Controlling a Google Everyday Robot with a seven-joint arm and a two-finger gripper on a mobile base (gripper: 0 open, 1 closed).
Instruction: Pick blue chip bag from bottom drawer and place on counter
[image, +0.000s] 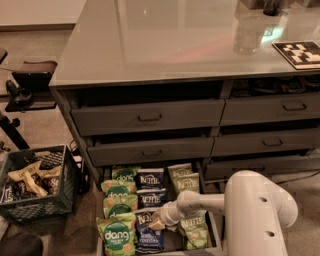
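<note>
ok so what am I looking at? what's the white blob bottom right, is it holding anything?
One camera looks down at a drawer cabinet. The white blob is the robot's single arm. Its gripper is down in the open bottom drawer, at the nearest blue chip bag of three. Green dang bags lie at their left in the picture, olive Kettle bags at their right. Whether the bag is gripped, I cannot tell. The counter above carries a clear cup and a checkered tag. A crate of snacks stands on the floor at the picture's left.
</note>
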